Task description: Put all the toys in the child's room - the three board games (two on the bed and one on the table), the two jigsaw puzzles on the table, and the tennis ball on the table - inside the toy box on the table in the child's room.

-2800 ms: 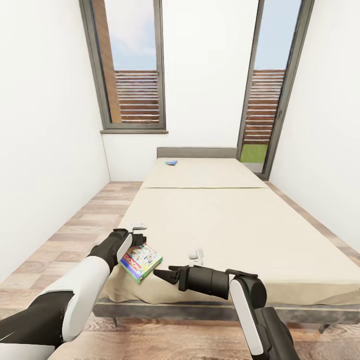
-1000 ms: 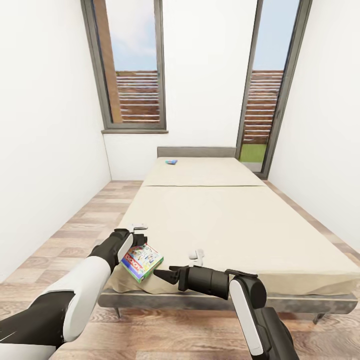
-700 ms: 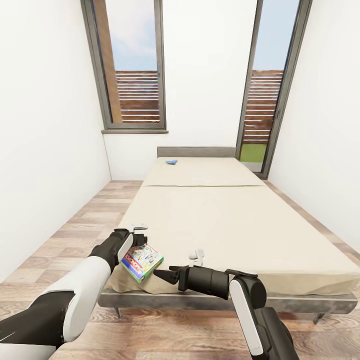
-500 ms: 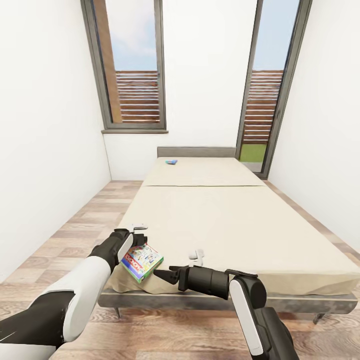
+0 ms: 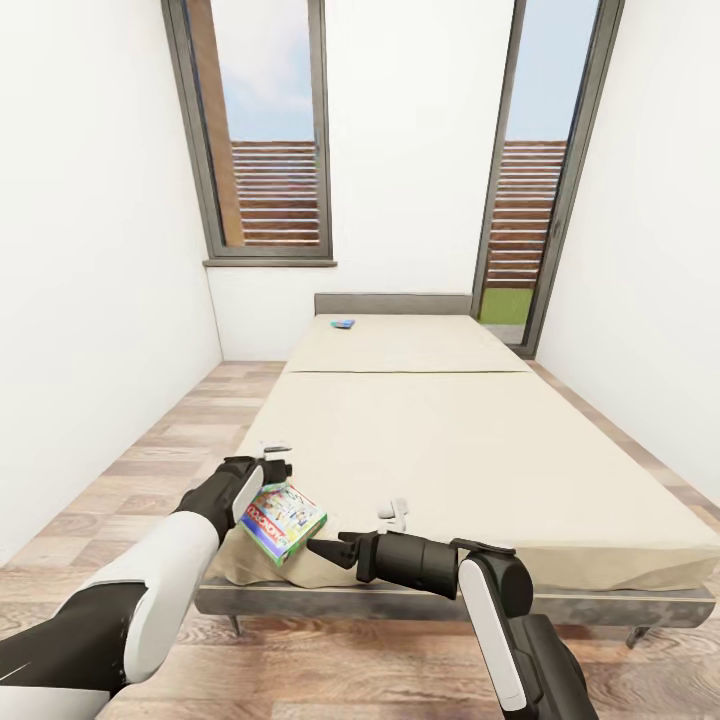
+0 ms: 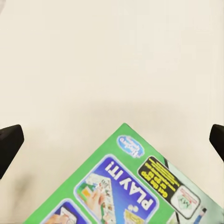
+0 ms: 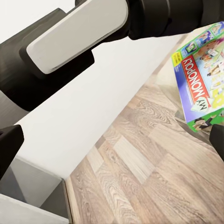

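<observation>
A green-edged colourful board game (image 5: pixel 283 520) lies at the near left corner of the cream bed (image 5: pixel 450 450). My left gripper (image 5: pixel 276 467) hovers just beyond the box's far left edge, open. In the left wrist view its fingertips (image 6: pixel 9 144) stand wide apart over the box (image 6: pixel 126 186) and touch nothing. My right gripper (image 5: pixel 316 548) points left at the box's near right side, also open and empty. The right wrist view shows the box (image 7: pixel 200 88) lying apart from it. A small blue board game (image 5: pixel 343 324) rests at the bed's far end.
White walls close in on both sides of the bed, leaving strips of wood-plank floor (image 5: pixel 150 470). Tall windows (image 5: pixel 265 130) stand behind the grey headboard (image 5: pixel 393 303). My left forearm (image 7: pixel 93 28) crosses the right wrist view.
The view drew back a little after the earliest frame. My left gripper has since shifted slightly up and away from the box's edge. The right arm and the box stay put.
</observation>
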### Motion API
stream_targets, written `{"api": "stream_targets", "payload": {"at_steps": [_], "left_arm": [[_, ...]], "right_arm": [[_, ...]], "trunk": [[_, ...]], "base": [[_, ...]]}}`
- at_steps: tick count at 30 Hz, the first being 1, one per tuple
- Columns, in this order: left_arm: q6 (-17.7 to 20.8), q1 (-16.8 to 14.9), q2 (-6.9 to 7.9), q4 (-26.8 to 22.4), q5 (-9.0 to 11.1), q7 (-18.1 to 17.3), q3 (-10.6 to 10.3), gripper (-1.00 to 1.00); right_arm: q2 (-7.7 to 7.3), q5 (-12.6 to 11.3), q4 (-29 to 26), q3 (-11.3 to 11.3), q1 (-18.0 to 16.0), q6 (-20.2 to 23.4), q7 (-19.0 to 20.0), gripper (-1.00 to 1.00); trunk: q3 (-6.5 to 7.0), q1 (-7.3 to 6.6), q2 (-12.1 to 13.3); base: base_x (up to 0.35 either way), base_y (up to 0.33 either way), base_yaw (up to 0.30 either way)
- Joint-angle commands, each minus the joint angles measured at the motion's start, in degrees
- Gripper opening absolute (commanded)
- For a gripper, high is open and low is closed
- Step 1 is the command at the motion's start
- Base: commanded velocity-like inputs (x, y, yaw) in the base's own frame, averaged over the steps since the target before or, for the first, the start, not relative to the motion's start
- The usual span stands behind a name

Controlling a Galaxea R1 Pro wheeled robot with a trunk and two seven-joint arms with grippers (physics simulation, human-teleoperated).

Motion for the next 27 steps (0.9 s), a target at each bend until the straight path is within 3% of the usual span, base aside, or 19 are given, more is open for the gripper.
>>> {"api": "stream_targets", "payload": {"at_steps": [1, 9, 14, 19, 22, 27], "left_arm": [[0.2, 0.0, -0.02, -0.1, 0.0, 0.1, 0.5, 1.00], [-0.1, 0.0, 0.15, -0.2, 0.2, 0.1, 2.0, 1.00], [-0.1, 0.0, 0.40, -0.5, 0.2, 0.1, 4.6, 1.00], [0.1, 0.0, 1.36, -3.8, 0.1, 0.0, 7.5, 1.00], [0.2, 0.0, 2.52, -5.2, 0.1, -0.2, 9.3, 1.00], [0.6, 0.0, 4.81, -6.4, 0.2, -0.6, 15.8, 1.00]], "right_arm": [[0.02, 0.1, 0.0, -0.1, 0.0, 0.3, 0.2, 1.00], [0.02, 0.1, 0.0, -0.1, 0.0, 0.3, 0.2, 1.00], [0.02, 0.1, 0.0, -0.1, 0.0, 0.3, 0.2, 1.00], [0.02, 0.1, 0.0, -0.1, 0.0, 0.3, 0.2, 1.00], [0.02, 0.1, 0.0, -0.1, 0.0, 0.3, 0.2, 1.00], [0.02, 0.2, 0.0, -0.1, 0.0, 0.3, 0.1, 1.00]], "trunk": [[-0.06, -0.01, 0.0], [-0.06, -0.01, 0.0], [-0.06, -0.01, 0.0], [-0.06, -0.01, 0.0], [-0.06, -0.01, 0.0], [-0.06, -0.01, 0.0]], "base": [[0.000, 0.000, 0.000], [0.000, 0.000, 0.000], [0.000, 0.000, 0.000], [0.000, 0.000, 0.000], [0.000, 0.000, 0.000], [0.000, 0.000, 0.000]]}}
